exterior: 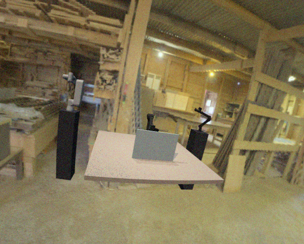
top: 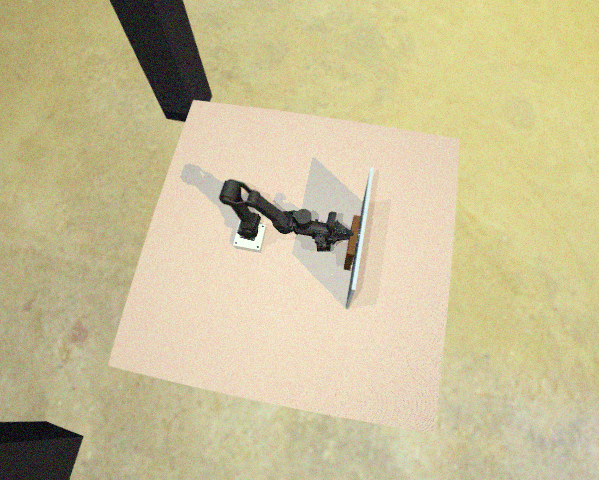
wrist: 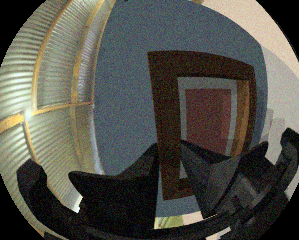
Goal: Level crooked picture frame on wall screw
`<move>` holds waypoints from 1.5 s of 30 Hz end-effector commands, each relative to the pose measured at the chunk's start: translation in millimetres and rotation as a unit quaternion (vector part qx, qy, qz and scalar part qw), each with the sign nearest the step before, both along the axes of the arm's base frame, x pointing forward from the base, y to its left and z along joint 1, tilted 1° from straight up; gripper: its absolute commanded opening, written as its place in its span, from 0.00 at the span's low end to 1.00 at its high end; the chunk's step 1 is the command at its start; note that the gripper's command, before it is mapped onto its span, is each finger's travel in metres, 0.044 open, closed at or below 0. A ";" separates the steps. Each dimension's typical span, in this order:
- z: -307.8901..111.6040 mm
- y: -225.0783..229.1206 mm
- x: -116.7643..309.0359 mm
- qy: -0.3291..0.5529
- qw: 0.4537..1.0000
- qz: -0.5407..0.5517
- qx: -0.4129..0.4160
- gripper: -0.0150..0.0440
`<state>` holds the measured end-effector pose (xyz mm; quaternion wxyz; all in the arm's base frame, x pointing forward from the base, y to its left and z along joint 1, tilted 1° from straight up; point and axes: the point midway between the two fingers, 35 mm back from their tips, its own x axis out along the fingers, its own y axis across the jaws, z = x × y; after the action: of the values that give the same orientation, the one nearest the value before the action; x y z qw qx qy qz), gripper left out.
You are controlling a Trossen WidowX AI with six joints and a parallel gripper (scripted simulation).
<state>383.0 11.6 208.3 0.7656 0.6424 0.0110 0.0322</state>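
The picture frame [top: 348, 256] [wrist: 165, 105] has a dark brown rim around a grey mat and a dark red picture. It is at the face of the upright wall panel [top: 367, 196] [exterior: 155, 145] [wrist: 124, 75]. My gripper [top: 351, 234] [wrist: 168, 145] is shut on one rim bar of the frame, with a fingertip on each side of the bar in the wrist view. The screw and the notched strip are hidden behind the frame. The exterior view shows only the panel's back, which hides the frame and fingers. The frame's exact tilt is hard to tell from the wrist view.
The pink table top [top: 185, 310] [exterior: 107, 168] carries the arm's white base plate [top: 247, 245] and the panel. Black pillars [top: 165, 56] [exterior: 66, 144] stand beyond the table's edges. A pale arm [exterior: 78, 91] and a dark arm [exterior: 206, 120] stand on pillars.
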 end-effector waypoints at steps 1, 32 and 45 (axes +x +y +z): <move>6.1 -0.3 0.1 -0.008 1.000 0.002 0.001 0.25; 0.2 -0.2 0.4 -0.008 1.000 0.002 0.001 0.25; -3.8 -1.5 0.7 -0.004 1.000 -0.001 0.000 0.25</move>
<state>383.7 9.9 204.2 0.7657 0.6422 0.0075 0.0339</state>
